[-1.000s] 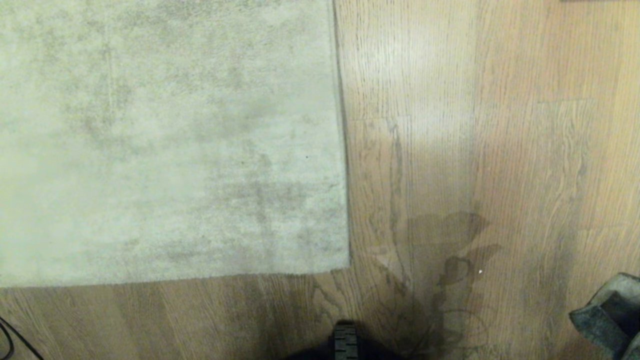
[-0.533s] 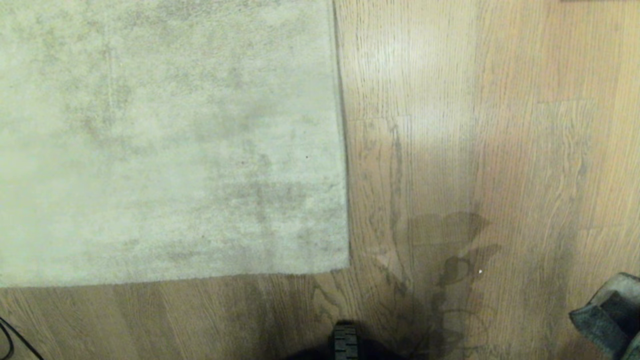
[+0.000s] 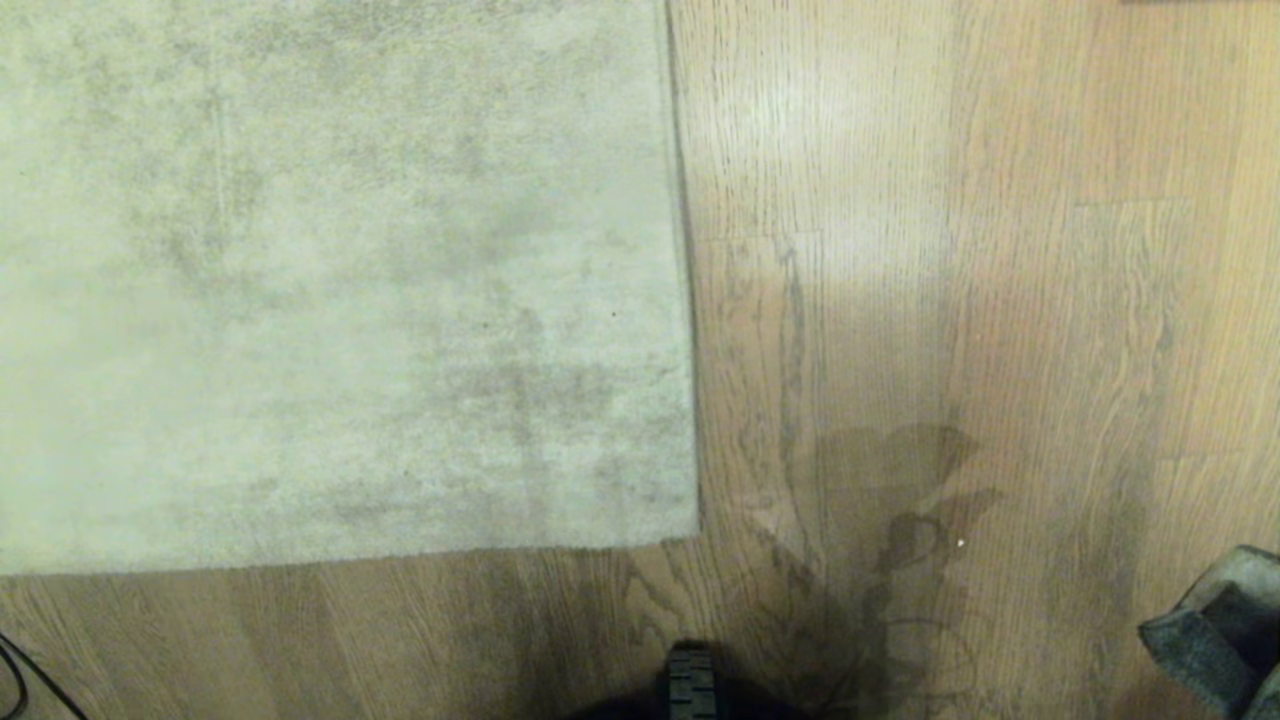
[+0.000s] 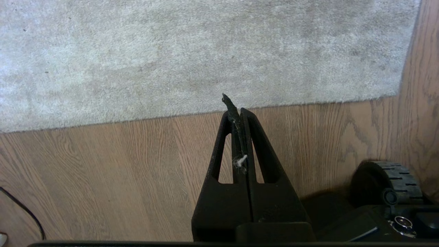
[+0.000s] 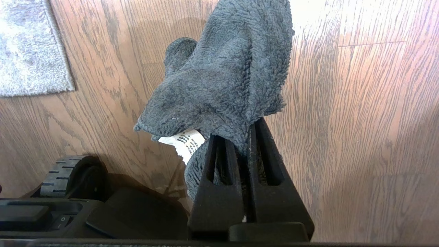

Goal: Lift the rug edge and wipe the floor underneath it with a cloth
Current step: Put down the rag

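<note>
The rug lies flat on the floor, filling the upper left of the head view, with its near corner toward the middle. The rug edge runs straight along the wood planks, and a second border runs across the near side; both lie flat against the floor.

The right tool is clenched on the cloth, which bunches up above the tips as a thick, fuzzy dark grey wad. In the head view the cloth shows only at the lower right corner, well apart from the rug. A small white care tag hangs from the cloth beside the tool; it carries dark printed lines too small to read.

The left tool is clenched shut with a thin dark strip in it, sticking out past the tips, and a wisp of pale lint, poised above bare floor just beside the rug's near border.

A ridged black wheel of the base shows at the bottom of the head view, and a black cable crosses the lower left corner.
</note>
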